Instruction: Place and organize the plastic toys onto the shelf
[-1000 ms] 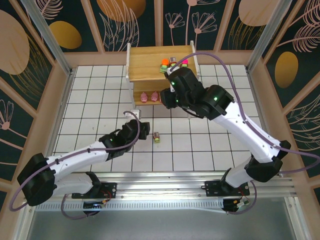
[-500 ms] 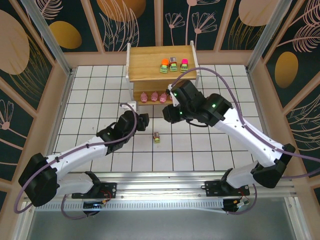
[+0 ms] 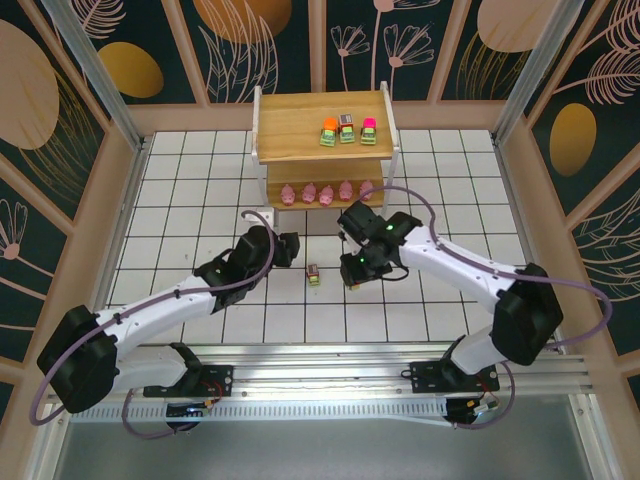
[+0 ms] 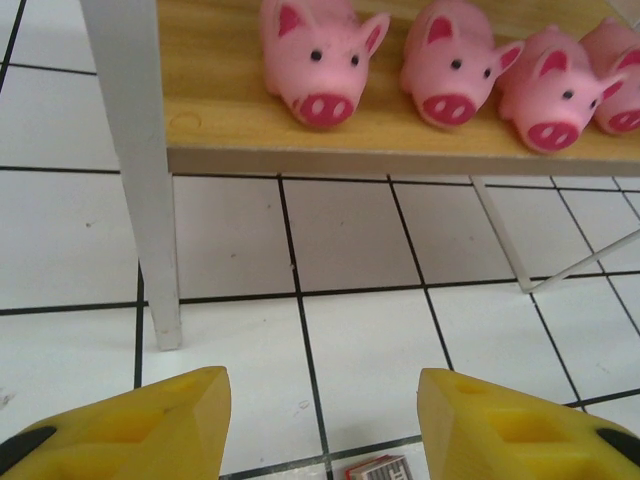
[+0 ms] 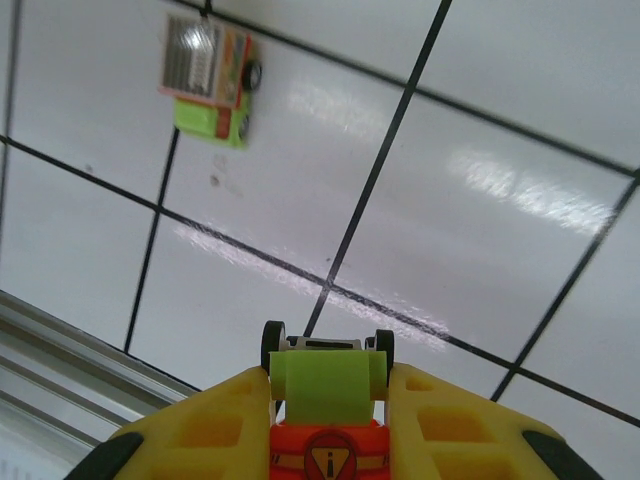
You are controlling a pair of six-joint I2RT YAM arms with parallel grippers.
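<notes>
Pigs and cars shelved, one more car gripped.
Five rounded pink pigs with red snouts are lined along the lower tier of the wooden shelf, and three blocky green cars, topped orange, brown and magenta, are set on the upper tier. A green-and-orange car is clamped in the jaws of the right gripper above the table. A grey-topped car is seen on the tiles. The left gripper is held with jaws apart and empty.
</notes>
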